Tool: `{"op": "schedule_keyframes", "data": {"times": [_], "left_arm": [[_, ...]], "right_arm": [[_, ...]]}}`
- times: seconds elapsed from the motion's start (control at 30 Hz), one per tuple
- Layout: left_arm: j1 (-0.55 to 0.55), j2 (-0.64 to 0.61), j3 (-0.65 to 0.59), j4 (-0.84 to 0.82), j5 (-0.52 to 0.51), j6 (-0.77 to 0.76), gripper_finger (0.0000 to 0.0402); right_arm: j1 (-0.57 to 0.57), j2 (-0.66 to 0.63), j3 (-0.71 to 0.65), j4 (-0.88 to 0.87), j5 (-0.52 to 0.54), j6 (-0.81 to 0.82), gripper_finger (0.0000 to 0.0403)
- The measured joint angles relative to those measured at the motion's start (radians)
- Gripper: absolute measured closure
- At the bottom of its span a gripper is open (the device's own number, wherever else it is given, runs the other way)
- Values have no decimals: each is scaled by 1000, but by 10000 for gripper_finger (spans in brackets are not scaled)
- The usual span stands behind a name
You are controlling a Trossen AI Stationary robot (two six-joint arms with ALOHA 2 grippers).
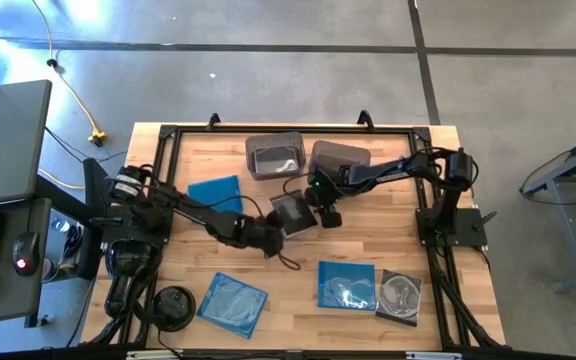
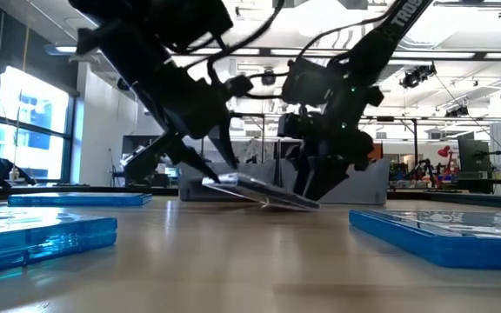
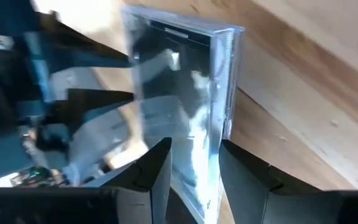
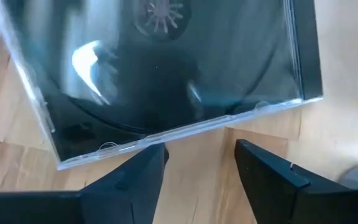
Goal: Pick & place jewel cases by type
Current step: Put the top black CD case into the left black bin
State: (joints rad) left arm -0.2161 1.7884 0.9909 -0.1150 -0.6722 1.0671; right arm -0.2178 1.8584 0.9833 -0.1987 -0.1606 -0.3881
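Note:
A dark grey-black jewel case (image 1: 290,212) sits mid-table between both grippers, tilted in the low view (image 2: 259,193). My left gripper (image 1: 268,240) is shut on its near-left side. My right gripper (image 1: 325,212) is open at the case's right edge (image 4: 185,127), with its fingers (image 4: 148,171) just short of that edge. Three blue cases lie flat: one far left (image 1: 215,192), one near left (image 1: 233,303), one near right (image 1: 346,283). The clear case with a silver disc (image 1: 400,295) lies beside the near-right blue one. My left gripper pinches the dark case's edge (image 3: 194,180) between its two fingers (image 3: 157,171), one on each flat face. It comes slanting down from the table's left. The held end is raised (image 2: 209,181) and the opposite end (image 2: 311,205) rests low on the table.
Two smoky grey bins (image 1: 275,155) (image 1: 338,157) stand at the far edge, just behind the right arm. A round black object (image 1: 173,305) lies at the near-left corner. A black frame rail (image 1: 288,128) rings the table. Bare wood shows in the near middle.

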Motion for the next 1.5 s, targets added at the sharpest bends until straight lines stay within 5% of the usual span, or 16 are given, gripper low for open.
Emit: {"op": "schedule_keyframes", "data": {"times": [0.4,0.8,1.2,1.5], "left_arm": [[-54,-3,18,140,-145,28,275],[-59,-1,146,-36,-32,28,280],[-59,-1,147,-126,4,25,389],[-85,-1,146,-154,-73,29,365]], "right_arm": [[95,4,49,-74,-36,-36,206],[138,1,76,-86,-20,-40,206],[142,0,76,-103,34,-41,206],[141,-10,76,-153,132,-45,206]]}}
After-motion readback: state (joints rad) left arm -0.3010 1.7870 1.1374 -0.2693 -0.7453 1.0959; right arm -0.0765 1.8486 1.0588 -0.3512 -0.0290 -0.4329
